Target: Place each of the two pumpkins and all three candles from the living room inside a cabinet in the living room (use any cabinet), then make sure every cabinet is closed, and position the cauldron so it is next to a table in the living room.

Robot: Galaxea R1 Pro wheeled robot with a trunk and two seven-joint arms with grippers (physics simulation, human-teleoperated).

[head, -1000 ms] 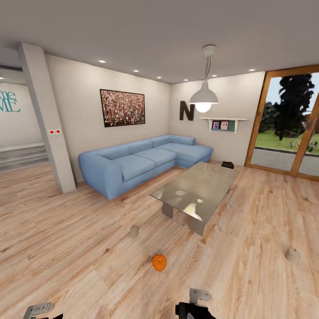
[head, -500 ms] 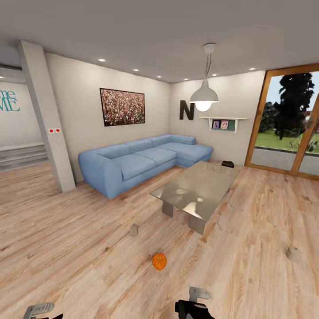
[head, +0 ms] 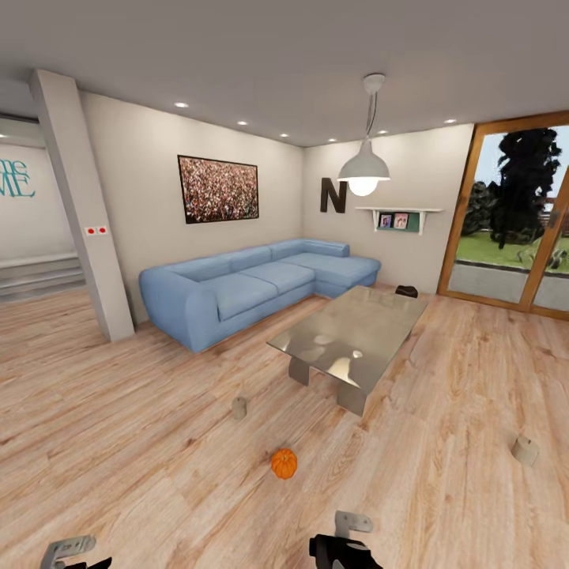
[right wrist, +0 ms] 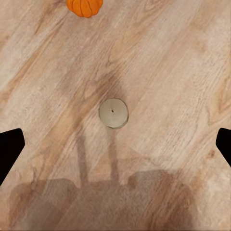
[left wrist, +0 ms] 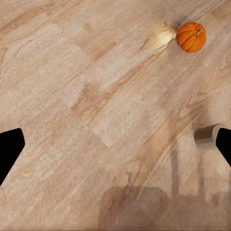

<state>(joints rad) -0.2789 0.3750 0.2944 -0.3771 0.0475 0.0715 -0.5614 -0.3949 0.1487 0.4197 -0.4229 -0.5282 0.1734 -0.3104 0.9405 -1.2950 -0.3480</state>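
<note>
I see plank floor (head: 142, 411); both claws wide open, empty. Right gripper (right wrist: 115, 144) over candle (right wrist: 113, 113), pumpkin (head: 284, 463) ahead, glass table (head: 352, 336) beyond.

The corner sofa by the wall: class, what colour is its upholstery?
Plain light blue, no pattern. The corner sofa shows best in the head view.

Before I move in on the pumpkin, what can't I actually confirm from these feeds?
- Left gripper and right gripper: cut off by the head view's bottom edge.
- Candle in the left wrist view: partly behind a fingertip.
- Dark object past the coffee table: too small to identify.
</note>
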